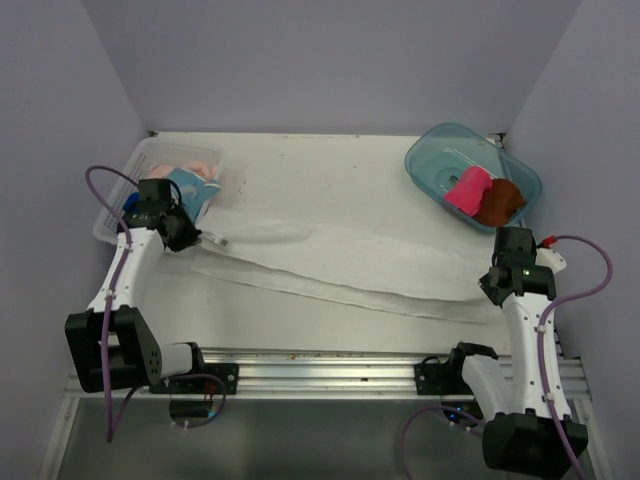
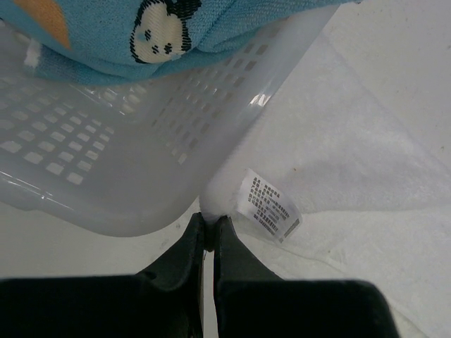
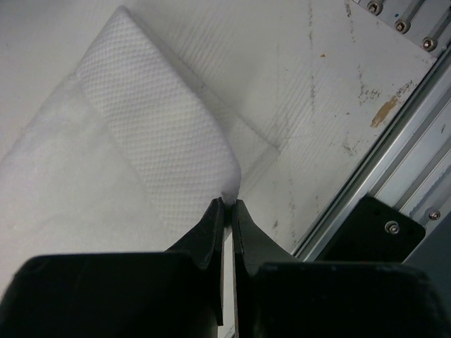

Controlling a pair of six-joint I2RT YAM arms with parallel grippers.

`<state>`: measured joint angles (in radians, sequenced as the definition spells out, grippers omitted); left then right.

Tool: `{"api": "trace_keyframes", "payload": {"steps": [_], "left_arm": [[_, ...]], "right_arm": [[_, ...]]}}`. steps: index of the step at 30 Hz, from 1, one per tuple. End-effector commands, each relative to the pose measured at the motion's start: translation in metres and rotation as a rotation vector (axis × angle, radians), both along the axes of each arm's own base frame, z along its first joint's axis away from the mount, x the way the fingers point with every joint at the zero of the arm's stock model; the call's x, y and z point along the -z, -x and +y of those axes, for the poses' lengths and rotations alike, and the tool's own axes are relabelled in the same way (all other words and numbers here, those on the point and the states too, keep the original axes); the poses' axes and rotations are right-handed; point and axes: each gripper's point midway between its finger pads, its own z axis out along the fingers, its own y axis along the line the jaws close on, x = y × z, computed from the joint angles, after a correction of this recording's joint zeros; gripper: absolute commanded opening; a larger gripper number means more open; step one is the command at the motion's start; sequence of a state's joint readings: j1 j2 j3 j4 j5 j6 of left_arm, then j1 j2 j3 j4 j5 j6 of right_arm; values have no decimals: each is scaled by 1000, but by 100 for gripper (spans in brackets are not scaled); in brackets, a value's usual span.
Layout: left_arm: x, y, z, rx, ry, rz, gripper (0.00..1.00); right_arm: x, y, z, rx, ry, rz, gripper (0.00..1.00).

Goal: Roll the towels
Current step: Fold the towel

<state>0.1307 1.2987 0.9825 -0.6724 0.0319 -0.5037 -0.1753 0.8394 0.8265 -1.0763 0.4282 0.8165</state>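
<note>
White terry towel (image 1: 340,265) lies stretched into a long, shallow band across the pale bench (image 1: 330,170), running from the left end effector (image 1: 208,240) to the right end effector (image 1: 497,290). Its pile looks soft and finely looped. At the right end a flat woven border with a small diamond weave folds over itself.

The left end effector (image 2: 209,222) has its black fingers pressed together, pinching the towel's corner (image 2: 352,162). A small printed care label (image 2: 269,205) sits just beside the fingertips. Directly ahead of them rises the rounded corner of a translucent white plastic lattice basket (image 2: 127,162), its wall pierced by rows of small rectangular holes. A light blue towel with cartoon print (image 2: 162,28) bulges over its rim, and a pale peach cloth (image 1: 195,163) lies beyond it.

The right end effector (image 3: 229,203) is likewise closed, nipping the woven border's corner (image 3: 141,162). A ribbed aluminium rail (image 3: 394,162) runs just beside it.

Beyond the right end effector sits a clear teal plastic tub (image 1: 430,150) with rounded corners. It holds a hot pink towel roll (image 1: 467,190) touching a brown towel roll (image 1: 498,202).
</note>
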Motion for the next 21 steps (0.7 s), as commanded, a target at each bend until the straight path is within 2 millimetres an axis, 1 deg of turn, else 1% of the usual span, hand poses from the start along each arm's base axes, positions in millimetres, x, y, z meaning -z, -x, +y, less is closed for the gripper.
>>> {"api": "trace_keyframes", "payload": {"steps": [1, 5, 9, 10, 14, 19, 21], "left_arm": [[-4, 9, 7, -13, -29, -8, 0], [8, 18, 6, -17, -27, 24, 0], [11, 21, 6, -18, -24, 33, 0], [12, 23, 11, -36, -48, 43, 0], [11, 25, 16, -63, -67, 53, 0], [0, 25, 27, -93, -86, 34, 0], [-1, 25, 29, -100, -86, 36, 0]], "right_arm": [[-6, 7, -5, 54, 12, 4, 0], [-6, 12, -5, 76, 13, 12, 0], [-13, 15, -6, 86, 19, 5, 0], [-14, 18, -6, 87, 20, 9, 0], [-19, 24, -8, 104, 37, 15, 0], [-31, 32, -14, 128, 74, 4, 0], [-34, 32, -14, 129, 77, -4, 0]]}}
